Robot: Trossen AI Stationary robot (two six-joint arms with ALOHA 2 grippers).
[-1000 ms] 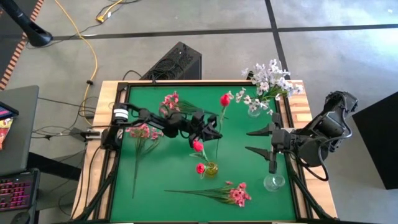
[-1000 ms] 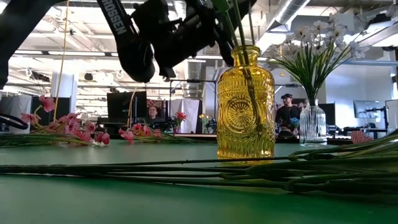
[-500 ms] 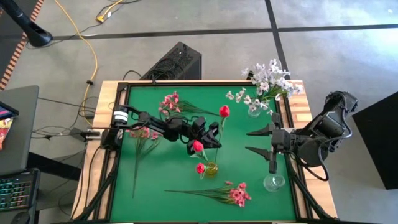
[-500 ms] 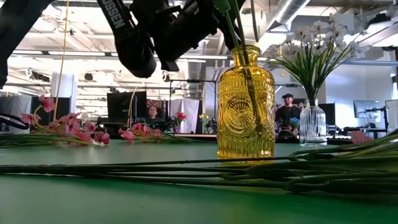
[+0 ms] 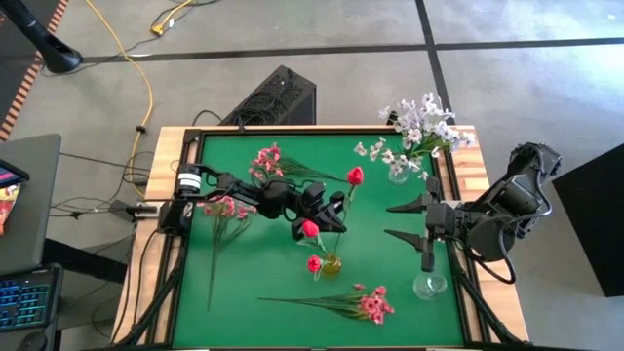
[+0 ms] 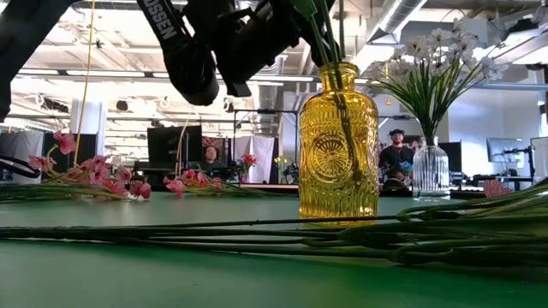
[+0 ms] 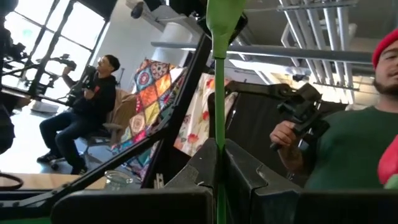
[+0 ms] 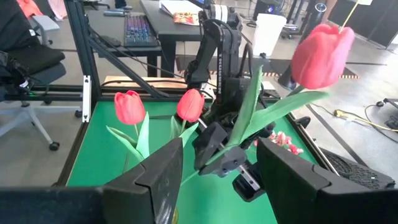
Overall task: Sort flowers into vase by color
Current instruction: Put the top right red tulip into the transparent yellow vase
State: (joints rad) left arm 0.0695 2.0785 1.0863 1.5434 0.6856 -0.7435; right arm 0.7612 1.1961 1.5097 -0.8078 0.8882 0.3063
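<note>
The left gripper (image 5: 334,213) is seen closed on the green stem of a red tulip (image 5: 355,175), directly above the yellow vase (image 5: 331,263) near the middle of the green mat (image 5: 263,273). In the left wrist view, the stem (image 7: 219,124) is shown pinched upright between the two dark fingers (image 7: 199,168). In the low view, the held stem is seen entering the neck of the yellow vase (image 6: 338,141), with the left arm (image 6: 184,51) overhead. Two further red tulips (image 5: 312,246) are already standing in that vase; in the right wrist view they appear as two red buds (image 8: 129,107) beside the held bloom (image 8: 322,55).

The right gripper (image 5: 408,220) is held with its fingers wide apart and nothing between them, near the mat's right edge, well apart from the yellow vase. An empty clear vase (image 5: 429,285) stands just beside it, towards the near edge of the mat.

White flower sprays (image 5: 421,125) are gathered in a clear vase (image 5: 398,174) at the far right corner. Three pink sprays are lying flat on the mat: one at the far side (image 5: 267,158), one under the left arm (image 5: 226,207), and one at the near side (image 5: 372,304).

Seated persons (image 7: 87,118) are visible in the room beyond the table.
</note>
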